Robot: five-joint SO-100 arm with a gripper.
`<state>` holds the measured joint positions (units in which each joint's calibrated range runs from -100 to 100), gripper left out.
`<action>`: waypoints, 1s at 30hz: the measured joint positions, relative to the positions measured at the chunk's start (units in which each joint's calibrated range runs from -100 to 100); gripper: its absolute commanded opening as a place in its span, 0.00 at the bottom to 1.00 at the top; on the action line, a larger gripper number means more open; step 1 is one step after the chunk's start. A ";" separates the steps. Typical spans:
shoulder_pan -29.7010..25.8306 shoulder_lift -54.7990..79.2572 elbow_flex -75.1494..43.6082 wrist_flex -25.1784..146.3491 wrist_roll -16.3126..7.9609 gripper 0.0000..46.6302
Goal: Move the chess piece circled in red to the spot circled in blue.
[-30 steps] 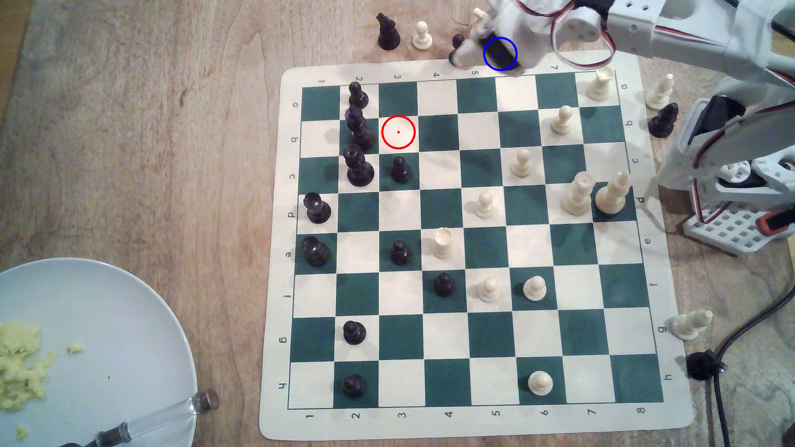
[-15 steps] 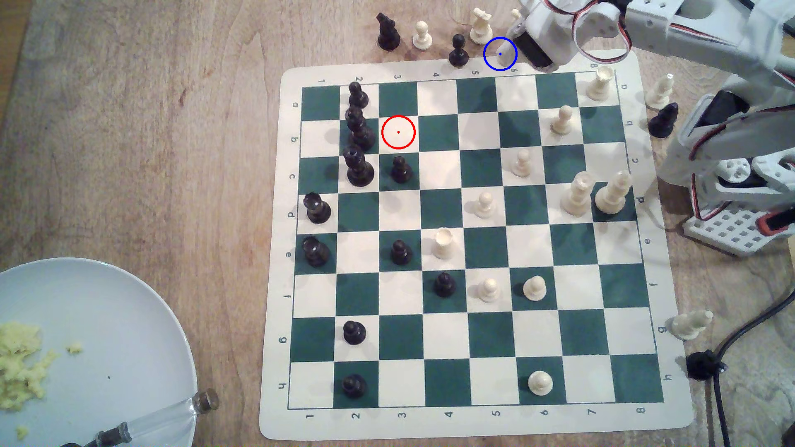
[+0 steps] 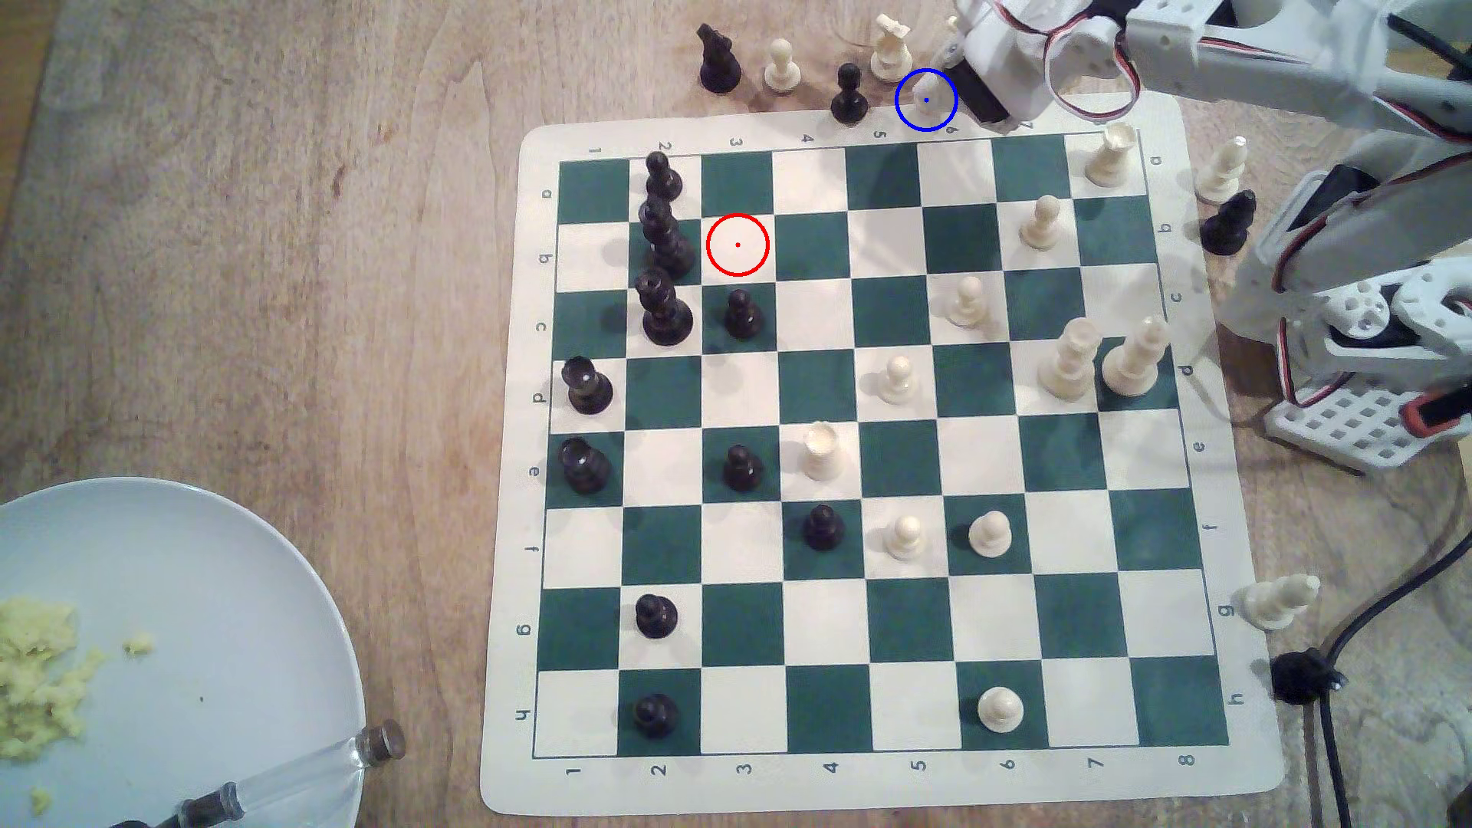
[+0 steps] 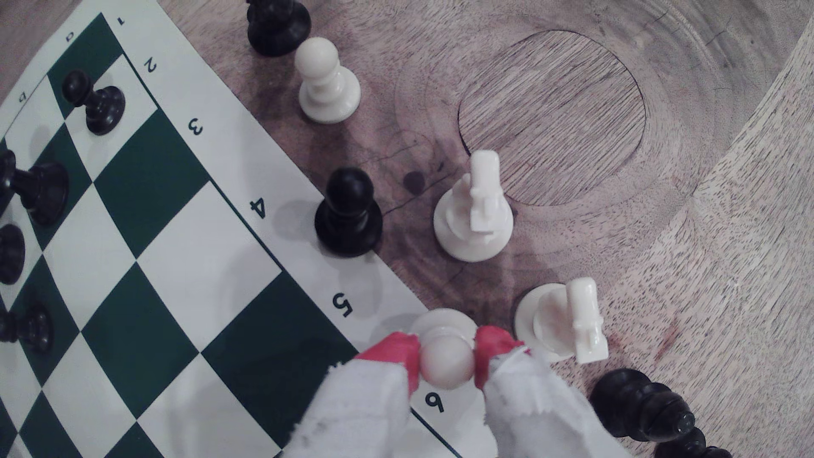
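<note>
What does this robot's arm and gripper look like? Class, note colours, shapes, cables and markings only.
The arm is white plastic, boxy, with round screw holes and looping red, white and black cables. The gripper has two white, cloth-wrapped fingers tipped with red pads. A black block sits near the wrist.

The exterior view looks almost straight down from high above the chessboard [image 3: 868, 446] and counter [image 3: 279, 239]. The wrist view sits close behind the gripper [image 4: 447, 359], facing down past it. Both share the board edge and captured pieces beside the gripper [image 3: 940, 76].
</note>
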<state>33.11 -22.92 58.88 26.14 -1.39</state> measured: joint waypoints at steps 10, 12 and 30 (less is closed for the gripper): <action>0.96 2.68 0.00 -1.51 0.10 0.04; 0.96 2.68 0.00 -1.99 0.15 0.04; 0.96 5.03 0.00 -3.90 0.15 0.26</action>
<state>34.07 -17.89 58.88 22.23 -1.25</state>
